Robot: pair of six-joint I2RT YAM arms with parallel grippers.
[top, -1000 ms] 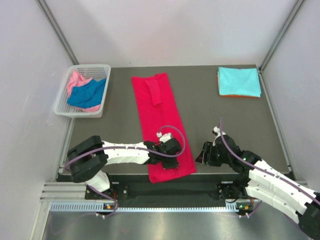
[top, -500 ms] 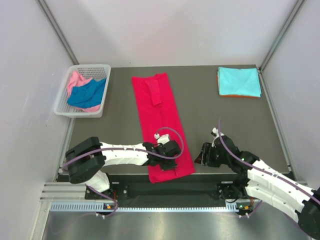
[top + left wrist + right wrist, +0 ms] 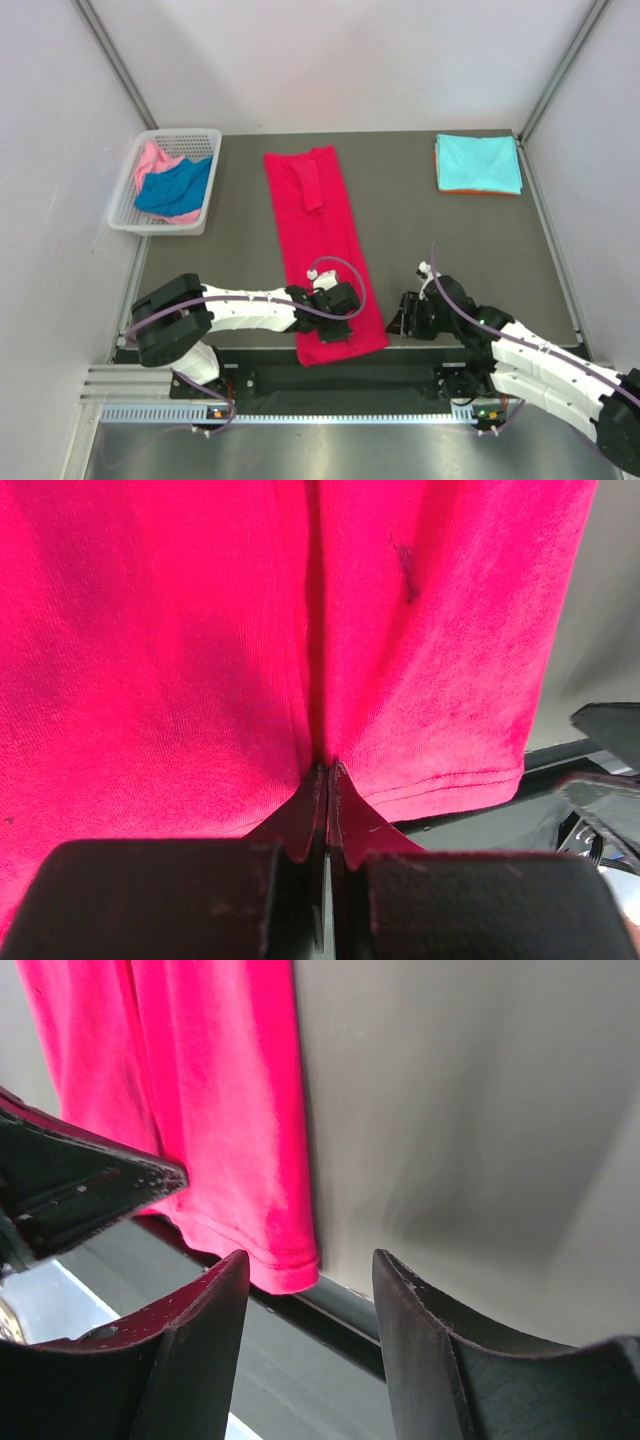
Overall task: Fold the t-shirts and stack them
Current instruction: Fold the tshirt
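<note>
Dark grey matte table (image 3: 440, 240) is sitting inside a booth of plain pale walls (image 3: 350, 60), with metal rails running along the near edge.

White plastic lattice basket (image 3: 128, 208) is standing at the far left corner of the table. The pink t-shirt (image 3: 152, 160) and royal blue t-shirt (image 3: 176, 188) are lying crumpled in it, blue on top.

The crimson t-shirt (image 3: 320, 235) is lying flat down the middle of the table as a long narrow strip, one sleeve folded inward near the far end and the hem reaching the near table edge. Soft fine-ribbed knit, with a stitched hem showing in the left wrist view.

The turquoise t-shirt (image 3: 478, 162) is resting at the far right corner, folded into a neat rectangle. A thin orange edge (image 3: 480, 192) is peeking out beneath it, probably the folded orange shirt.

The left gripper (image 3: 328, 776) is pressing its jaws together near the hem of the crimson t-shirt, pinching a raised crease of cloth that is running away from the tips.

The right gripper (image 3: 310, 1265) is hanging low just beside the shirt's near right corner, jaws spread and gripping nothing. The corner is showing between its black fingers (image 3: 200, 1350).
</note>
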